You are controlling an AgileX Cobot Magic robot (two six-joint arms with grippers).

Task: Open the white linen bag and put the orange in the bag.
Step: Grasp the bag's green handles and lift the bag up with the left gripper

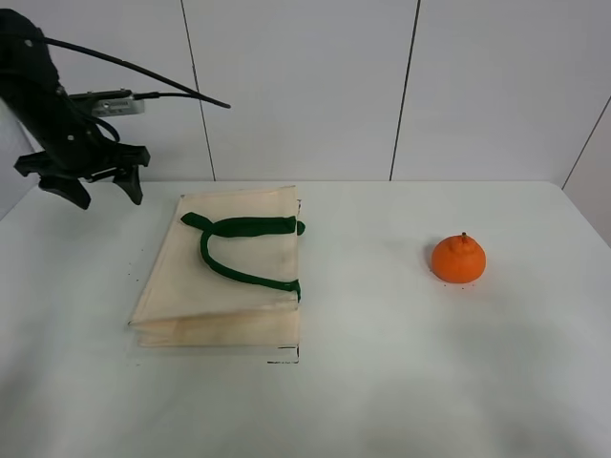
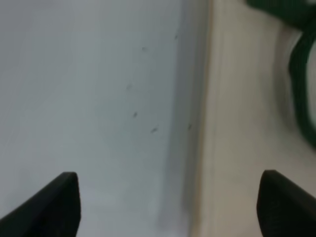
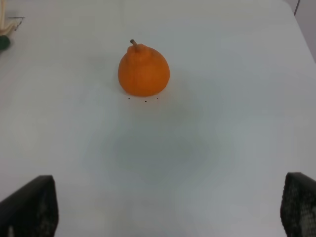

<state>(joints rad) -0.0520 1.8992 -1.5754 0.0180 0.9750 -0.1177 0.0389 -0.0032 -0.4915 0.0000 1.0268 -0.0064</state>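
Bag, high camera: you have the white linen bag [image 1: 224, 277] lying flat and closed on the table [image 1: 401, 391], left of the middle, with its green handles [image 1: 239, 229] folded over the top face.
Bag mouth, high camera: the handles root at the bag's right edge, so you should take the mouth to be that edge, running front to back and facing the fruit.
Orange, high camera: the orange [image 1: 458, 259] sits stem up on bare table, well apart from the bag, on its right.
Left gripper, high camera: your left gripper [image 1: 105, 194] hovers above the table beyond the bag's far left corner, with its fingers spread and nothing between them.
Right gripper, high camera: it does not show here.
Left wrist camera: the picture is blurred. The fingertips stand wide apart and empty, and under them you see the bag's edge beside bare table, with a piece of handle past it.
Right wrist camera: your right gripper [image 3: 165, 210] is spread wide and empty. The orange lies straight ahead between the fingers, not yet near, and a corner of the bag peeks in at the frame's edge.
Coming move: your left arm is nearer the bag, but the mouth probably lies on the side away from it, so expect to reach across the bag. The orange falls to your right arm.
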